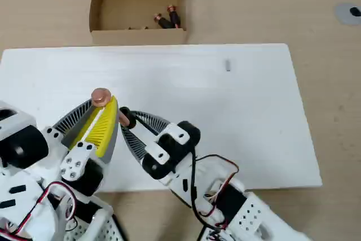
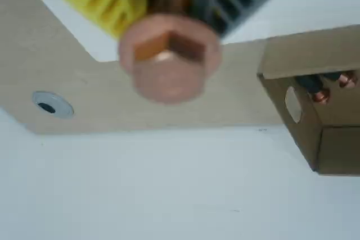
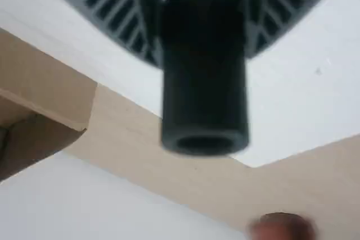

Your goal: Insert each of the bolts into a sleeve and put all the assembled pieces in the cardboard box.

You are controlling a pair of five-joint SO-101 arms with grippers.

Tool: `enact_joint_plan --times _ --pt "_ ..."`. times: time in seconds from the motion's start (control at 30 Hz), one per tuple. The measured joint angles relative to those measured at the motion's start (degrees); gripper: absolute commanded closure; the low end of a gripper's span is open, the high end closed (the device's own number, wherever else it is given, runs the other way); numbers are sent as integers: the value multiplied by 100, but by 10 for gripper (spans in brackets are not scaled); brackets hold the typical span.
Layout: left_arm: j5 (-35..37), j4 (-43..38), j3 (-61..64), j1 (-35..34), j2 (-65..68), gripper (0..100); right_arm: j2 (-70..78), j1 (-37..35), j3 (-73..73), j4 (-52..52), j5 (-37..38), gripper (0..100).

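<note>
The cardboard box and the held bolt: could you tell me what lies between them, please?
In the high view, only bare white board lies between the bolt and the cardboard box.

- I lose the far wall of the cardboard box [image 1: 97,4] to the high view's top edge.
- The assembled pieces [image 1: 167,20] by its right wall are too small for me to count.
- The bolt [image 2: 169,63] has a blurred head in the left wrist view; the left gripper [image 1: 103,103] hides its shank.
- The sleeve [image 3: 205,66] is blurred; the right gripper [image 1: 126,119] hides its rear end.
- A copper blur [image 3: 280,230] is cut by the right wrist picture's edge; I cannot identify it.
- A small mark [image 1: 228,65] near the far right corner of the white board [image 1: 225,139] is too small to identify.
</note>
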Motion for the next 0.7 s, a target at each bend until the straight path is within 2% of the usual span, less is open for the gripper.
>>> enact_joint_plan --times 0.23,0.7 --pt "-475 18 0 0 0 992 0 0 0 -9 0 988" --pt "-589 18 0 0 0 991 0 18 18 -457 0 988"
